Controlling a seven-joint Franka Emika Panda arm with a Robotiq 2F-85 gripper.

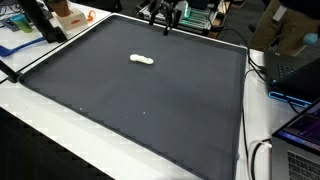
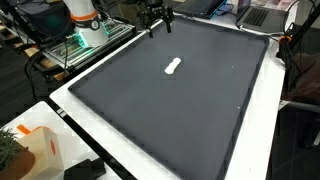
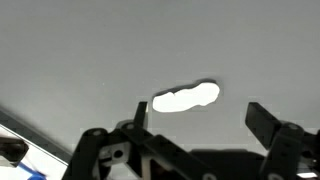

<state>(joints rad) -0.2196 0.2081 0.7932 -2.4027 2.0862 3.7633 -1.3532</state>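
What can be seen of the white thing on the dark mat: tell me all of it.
The white thing is small, long and lumpy, with rounded ends and a slightly pinched middle, plain white all over; its material cannot be told. It lies flat on the dark mat, resting on that alone. Nothing else touches it. The gripper hangs apart from it, near the mat's edge, its jaws open and empty.
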